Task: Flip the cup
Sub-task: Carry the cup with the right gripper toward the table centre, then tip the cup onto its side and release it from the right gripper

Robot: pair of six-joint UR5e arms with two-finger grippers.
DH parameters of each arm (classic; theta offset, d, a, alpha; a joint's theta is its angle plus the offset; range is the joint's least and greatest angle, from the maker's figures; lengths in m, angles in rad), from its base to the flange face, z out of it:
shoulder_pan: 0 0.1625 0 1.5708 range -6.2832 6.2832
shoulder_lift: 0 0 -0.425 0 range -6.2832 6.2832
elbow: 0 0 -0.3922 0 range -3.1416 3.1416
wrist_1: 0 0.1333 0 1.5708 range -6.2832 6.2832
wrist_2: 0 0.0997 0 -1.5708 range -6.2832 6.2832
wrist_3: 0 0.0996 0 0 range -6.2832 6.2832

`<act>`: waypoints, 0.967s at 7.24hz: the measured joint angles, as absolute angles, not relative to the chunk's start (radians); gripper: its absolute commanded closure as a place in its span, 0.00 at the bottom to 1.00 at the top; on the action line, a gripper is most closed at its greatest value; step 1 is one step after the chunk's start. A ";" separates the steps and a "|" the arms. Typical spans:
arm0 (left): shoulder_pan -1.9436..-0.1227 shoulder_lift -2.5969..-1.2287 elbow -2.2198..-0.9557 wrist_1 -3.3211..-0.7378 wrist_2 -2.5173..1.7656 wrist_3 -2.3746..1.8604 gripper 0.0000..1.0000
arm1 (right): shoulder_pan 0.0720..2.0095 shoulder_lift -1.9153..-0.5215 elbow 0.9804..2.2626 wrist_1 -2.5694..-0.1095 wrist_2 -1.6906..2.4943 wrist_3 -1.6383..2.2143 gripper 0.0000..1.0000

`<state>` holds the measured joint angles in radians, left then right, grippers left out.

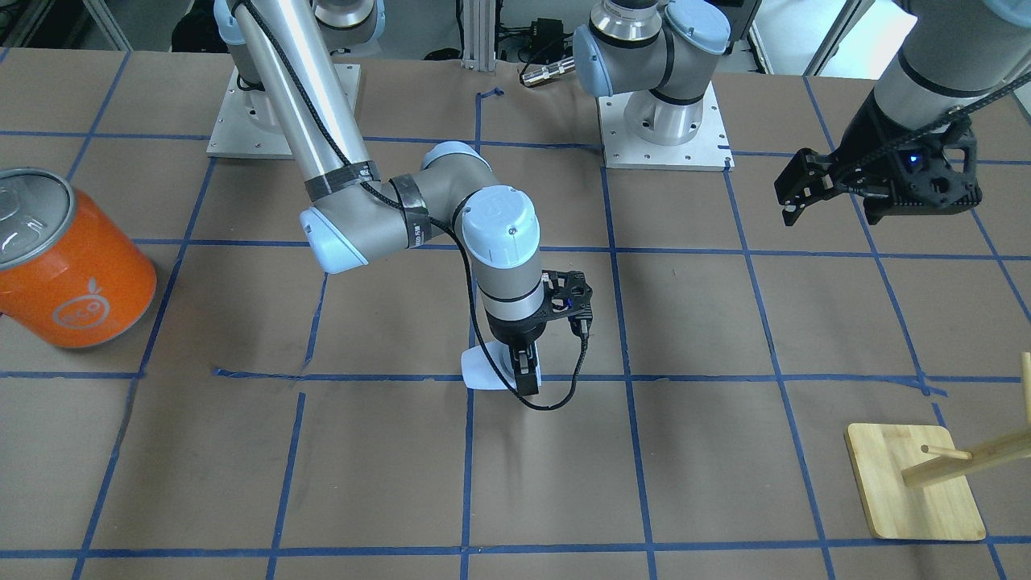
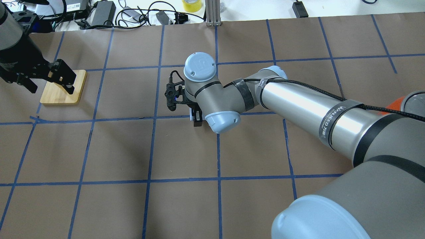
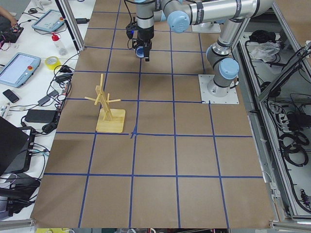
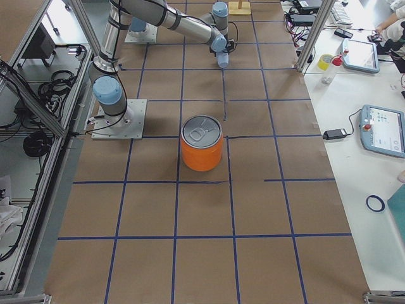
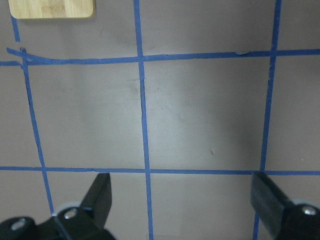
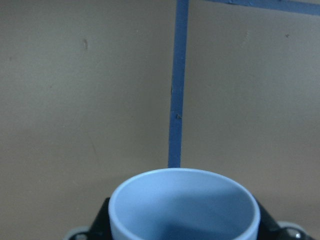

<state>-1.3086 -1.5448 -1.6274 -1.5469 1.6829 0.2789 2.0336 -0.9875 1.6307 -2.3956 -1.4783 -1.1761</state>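
Pinching the cup (image 6: 185, 215) in the right hand (image 1: 519, 377), fingers (image 6: 100, 222) part open around its wall on both sides, just under the rim. Held low near the middle of the bench (image 1: 725, 451), beside a crossing of tape lines, mouth turned toward the wrist camera and blue inside showing. Cannot tell whether touching the bench or just clear of it. Over at the left hand (image 5: 181, 182): spread wide, nothing in it, raised and well apart, near the stand (image 1: 914, 483).

Probably easiest to lose during the turn itself. Smooth tapered wall plus a narrow two-point pinch: likely to slide toward the thin end, or swivel between the pads once tipped. Squeezing harder so near the rim may flex the plastic and pop it out.

Turning this low also looks risky. Could drive the rim or the fingertips into the bench, jamming the cup or levering it out of the grip. Worth gaining height first.

Letting go too soon, or with the rim not flat, would probably tip it over and send it rolling. Letting go from too high would likely make it bounce onto its side.

Also worth watching the cable (image 1: 556, 399) looped just beside the fingers: may brush or catch the cup as the wrist rotates.
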 measured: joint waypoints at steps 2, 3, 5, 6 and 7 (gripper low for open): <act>-1.309 -1.550 -1.626 -1.537 1.679 0.278 0.00 | 2.033 -0.985 1.634 -2.407 -1.477 -1.178 0.00; -1.309 -1.551 -1.623 -1.536 1.677 0.278 0.00 | 2.033 -0.986 1.638 -2.420 -1.479 -1.181 0.00; -1.313 -1.554 -1.617 -1.531 1.665 0.275 0.00 | 2.032 -0.996 1.638 -2.424 -1.483 -1.180 0.00; -1.320 -1.555 -1.612 -1.524 1.629 0.269 0.00 | 2.027 -1.013 1.636 -2.420 -1.483 -1.171 0.00; -1.328 -1.559 -1.611 -1.517 1.586 0.258 0.00 | 2.014 -1.049 1.633 -2.405 -1.479 -1.162 0.00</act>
<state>-1.3276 -1.5592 -1.6105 -1.5174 1.5863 0.2581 2.0138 -1.0495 1.6333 -2.4050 -1.4785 -1.1622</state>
